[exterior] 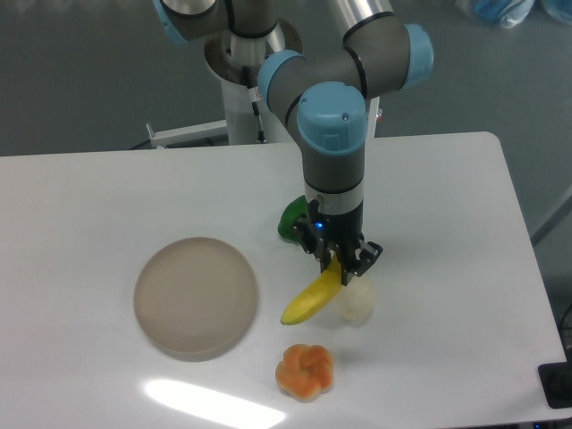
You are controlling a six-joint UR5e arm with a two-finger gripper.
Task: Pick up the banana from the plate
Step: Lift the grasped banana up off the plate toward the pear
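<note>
The yellow banana (309,300) hangs tilted from my gripper (340,265), which is shut on its upper end. Its lower tip points down-left, between the plate and the pear, off the plate. The round beige plate (196,297) lies on the white table at the left with nothing on it. The gripper is to the right of the plate, above the whitish pear.
A whitish pear (356,302) lies just right of the banana, under the gripper. A green fruit (292,218) sits behind the gripper, partly hidden. An orange pumpkin-shaped fruit (305,372) lies near the front edge. The arm's base (246,80) stands at the table's far edge.
</note>
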